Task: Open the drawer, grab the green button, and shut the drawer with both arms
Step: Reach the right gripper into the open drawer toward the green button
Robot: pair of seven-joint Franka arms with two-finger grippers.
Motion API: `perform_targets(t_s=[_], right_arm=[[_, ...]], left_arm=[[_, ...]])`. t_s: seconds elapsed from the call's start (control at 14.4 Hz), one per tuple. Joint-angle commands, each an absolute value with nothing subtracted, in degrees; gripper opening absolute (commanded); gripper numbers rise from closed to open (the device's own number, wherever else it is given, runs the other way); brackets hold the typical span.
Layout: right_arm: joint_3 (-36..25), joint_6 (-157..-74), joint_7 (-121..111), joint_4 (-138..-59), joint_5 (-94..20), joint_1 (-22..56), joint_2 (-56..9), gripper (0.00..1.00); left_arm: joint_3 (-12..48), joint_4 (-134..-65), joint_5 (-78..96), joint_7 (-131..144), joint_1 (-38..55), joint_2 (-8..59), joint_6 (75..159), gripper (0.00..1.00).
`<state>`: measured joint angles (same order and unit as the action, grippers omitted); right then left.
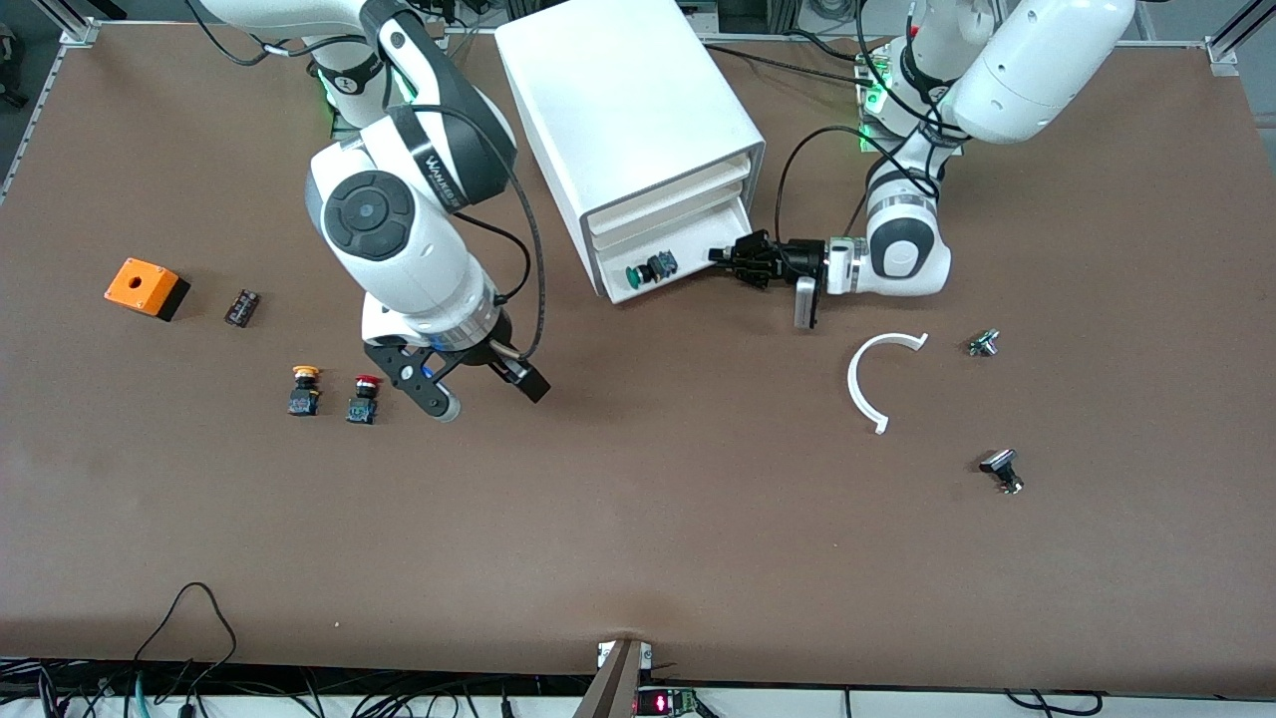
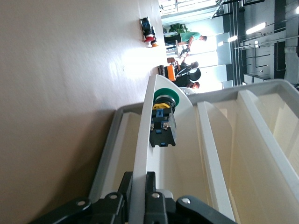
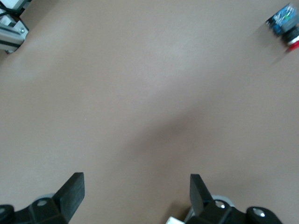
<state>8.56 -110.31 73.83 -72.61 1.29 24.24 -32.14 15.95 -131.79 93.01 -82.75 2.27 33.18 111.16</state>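
The white cabinet (image 1: 628, 110) stands toward the robots' side of the table. Its lowest drawer (image 1: 698, 264) is pulled partly out. The green-capped button (image 1: 648, 269) lies on its side in that drawer, and it shows in the left wrist view (image 2: 163, 119). My left gripper (image 1: 723, 256) is shut on the drawer's wall (image 2: 141, 154) at the left arm's end, one finger on each side of it. My right gripper (image 1: 478, 387) is open and empty over bare table beside the red-capped button (image 1: 364, 397); its fingers (image 3: 72, 189) stand wide apart.
A yellow-orange-capped button (image 1: 304, 389) lies beside the red-capped one. An orange box (image 1: 145, 287) and a small black block (image 1: 242, 306) lie toward the right arm's end. A white curved piece (image 1: 872, 384) and two small metal parts (image 1: 984, 343) (image 1: 1002, 469) lie toward the left arm's end.
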Motion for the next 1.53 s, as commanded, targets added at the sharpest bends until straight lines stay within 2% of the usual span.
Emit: perform_targets(t_s=[0.0, 0.28, 0.83, 0.9, 0.97, 1.04, 1.32, 1.46], right_arm=[[8.5, -109.8, 79.5, -67.4, 1.9, 26.7, -35.5, 1.00], [8.5, -112.1, 90.7, -65.9, 1.8, 29.5, -37.9, 1.00], [8.4, -114.8, 105.0, -63.8, 2.0, 36.9, -43.1, 1.00], [8.4, -115.0, 105.3, -63.8, 1.9, 37.6, -43.9, 1.00], [8.4, -115.0, 105.2, -63.7, 1.9, 38.0, -44.6, 1.00], [8.4, -115.0, 105.2, -63.7, 1.9, 38.6, -45.2, 1.00], [8.6, -117.2, 107.4, -63.6, 1.8, 40.1, -48.0, 1.00], [8.6, -118.6, 108.8, -63.7, 1.8, 41.0, -49.1, 1.00]], left_arm=[[14.7, -127.7, 90.6, -80.7, 2.1, 36.4, 112.7, 0.00], [13.2, -123.1, 89.2, -77.4, 1.7, 37.8, 112.7, 0.00], [12.8, -119.2, 86.0, -75.4, -0.4, 39.4, 112.4, 0.03], [12.8, -118.7, 85.4, -74.7, -0.8, 39.4, 112.4, 0.12], [12.8, -118.4, 85.0, -74.3, -1.3, 39.4, 112.3, 0.31], [12.8, -118.2, 84.5, -74.5, -1.4, 39.3, 112.2, 0.99], [12.8, -116.3, 83.7, -73.3, -2.0, 38.7, 112.0, 1.00], [12.9, -113.0, 78.4, -68.2, -2.6, 38.7, 111.9, 1.00]])
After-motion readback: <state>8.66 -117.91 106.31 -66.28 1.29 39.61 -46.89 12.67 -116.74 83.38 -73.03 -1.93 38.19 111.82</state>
